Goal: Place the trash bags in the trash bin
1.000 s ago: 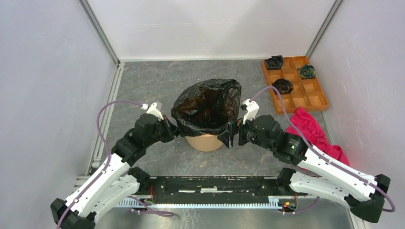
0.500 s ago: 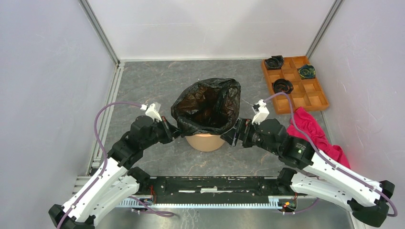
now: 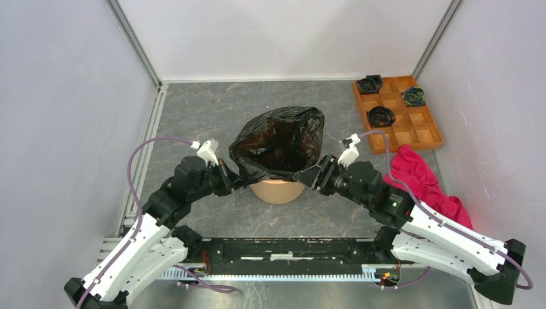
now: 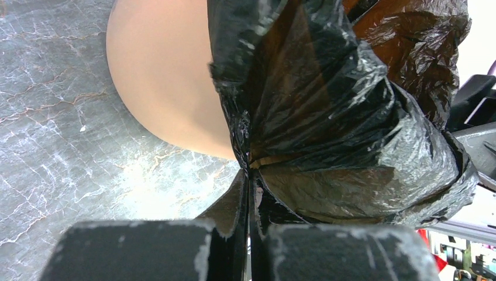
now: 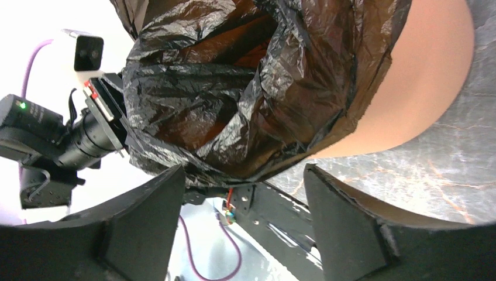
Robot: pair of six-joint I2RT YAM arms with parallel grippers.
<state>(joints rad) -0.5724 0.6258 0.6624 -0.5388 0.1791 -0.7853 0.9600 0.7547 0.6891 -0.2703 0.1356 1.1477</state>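
The black trash bag lines the orange trash bin, its crinkled mouth open above the rim. My left gripper is shut on the bag's left edge; in the left wrist view the film is pinched between the jaws beside the bin's wall. My right gripper is closing at the bag's right side. In the right wrist view the bag's lower edge hangs just beyond the spread fingers, untouched, with the bin to the right.
An orange-brown tray with small black rolls stands at the back right. A pink-red cloth lies by my right arm. White walls close in on three sides.
My right gripper was open, rose a little and is now closing. My left gripper stays shut on the bag, barely moved.
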